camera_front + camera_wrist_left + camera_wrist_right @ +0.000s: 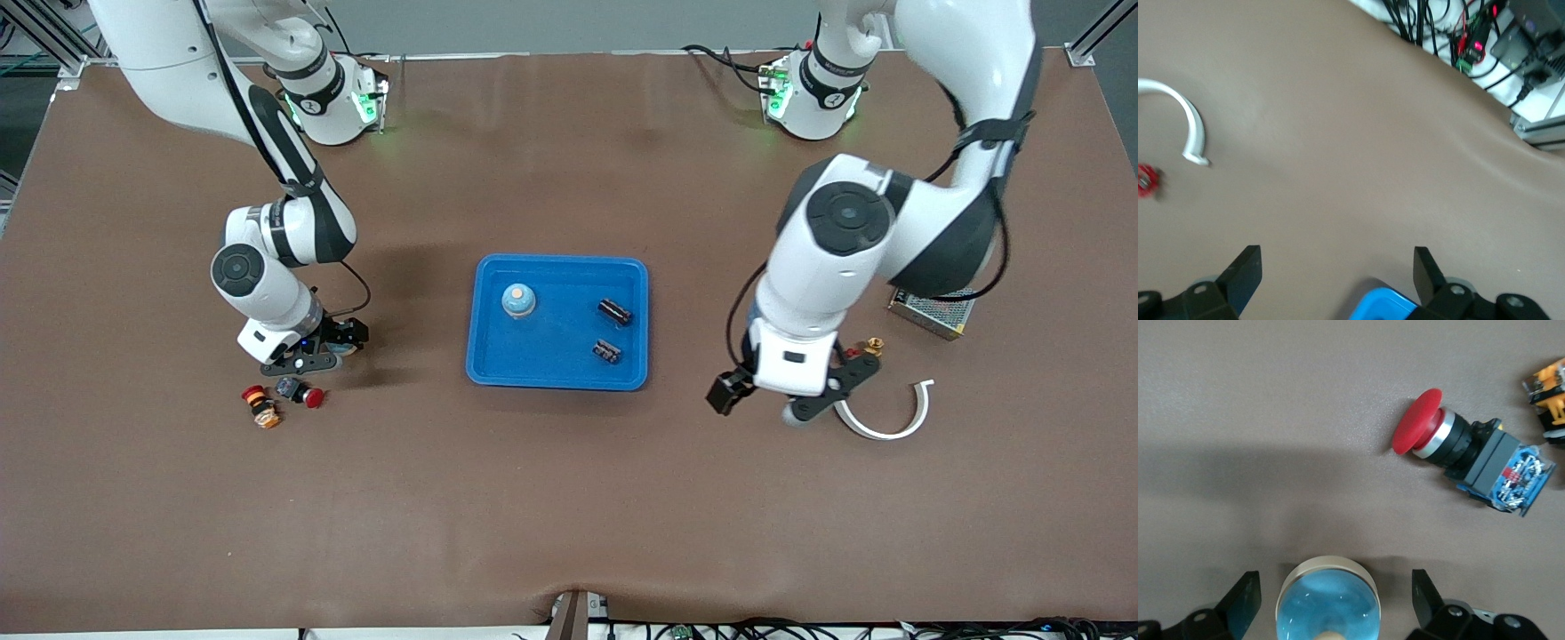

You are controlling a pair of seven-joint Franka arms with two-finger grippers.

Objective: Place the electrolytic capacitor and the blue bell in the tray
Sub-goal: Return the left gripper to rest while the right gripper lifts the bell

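The blue tray (558, 366) lies mid-table and holds one blue bell (518, 300) and two black electrolytic capacitors (614, 311) (607, 350). Toward the right arm's end of the table, my right gripper (348, 336) hangs low and open. A second blue bell (1327, 603) sits between its fingers (1245, 597), with a gap on each side. My left gripper (729, 391) is open and empty beside the tray, toward the left arm's end. In the left wrist view the gripper (1337, 257) shows bare table between its fingers, with a tray corner (1385, 308) close by.
A red mushroom push button (1458, 447) (302, 391) and an orange-and-red switch (260, 406) lie just nearer the camera than the right gripper. Near the left gripper are a white curved strip (889, 418), a small brass part (876, 342) and a metal box (932, 311).
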